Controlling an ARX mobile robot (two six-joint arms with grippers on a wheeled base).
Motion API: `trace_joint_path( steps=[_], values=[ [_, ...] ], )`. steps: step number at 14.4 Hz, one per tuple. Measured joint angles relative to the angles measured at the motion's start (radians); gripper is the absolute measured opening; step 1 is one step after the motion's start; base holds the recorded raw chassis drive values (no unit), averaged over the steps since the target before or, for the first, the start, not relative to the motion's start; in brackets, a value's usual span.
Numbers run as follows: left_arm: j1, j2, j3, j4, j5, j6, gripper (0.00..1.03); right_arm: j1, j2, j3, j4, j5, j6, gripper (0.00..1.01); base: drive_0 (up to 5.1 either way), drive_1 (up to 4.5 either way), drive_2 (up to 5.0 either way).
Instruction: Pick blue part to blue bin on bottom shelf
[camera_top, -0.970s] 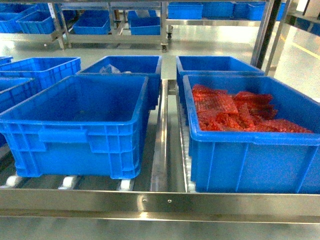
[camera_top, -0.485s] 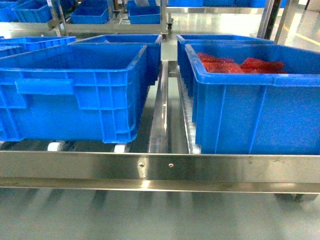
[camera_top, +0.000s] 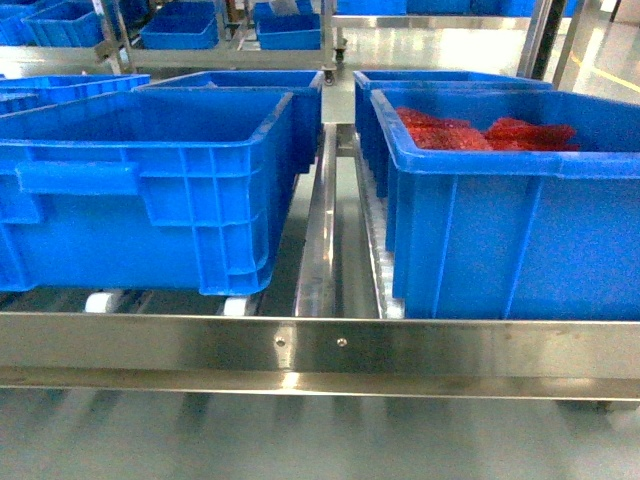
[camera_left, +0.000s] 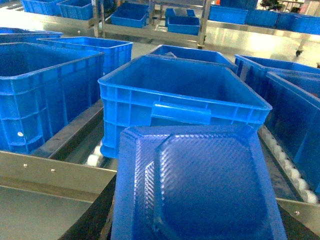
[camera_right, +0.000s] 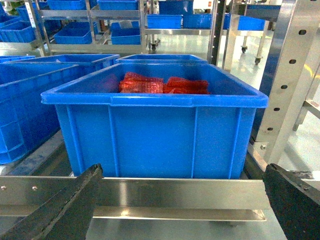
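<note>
The left end effector's fingers show on both sides of the blue part (camera_left: 200, 185), a flat moulded tray that fills the lower left wrist view, holding it between them. The part hangs just in front of an open blue bin (camera_left: 182, 95) on the bottom shelf (camera_top: 320, 345). The right end effector (camera_right: 180, 205) is spread wide, with dark fingers (camera_right: 60, 210) at both lower corners, facing a bin of red bags (camera_right: 162, 85).

Glossy pale grey floor (camera_top: 450, 45) reflecting overhead light, steel racks (camera_right: 90, 15) of blue crates (camera_top: 180, 28) along the far side, and a perforated steel upright (camera_right: 287, 75) at right.
</note>
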Motion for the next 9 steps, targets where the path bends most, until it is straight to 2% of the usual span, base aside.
trace_joint_path(
  steps=[9],
  values=[
    [0.0, 0.001, 0.0, 0.0, 0.0, 0.0, 0.43, 0.0, 0.0, 0.0, -0.001, 0.0, 0.0, 0.98, 0.0, 4.09, -4.1]
  ],
)
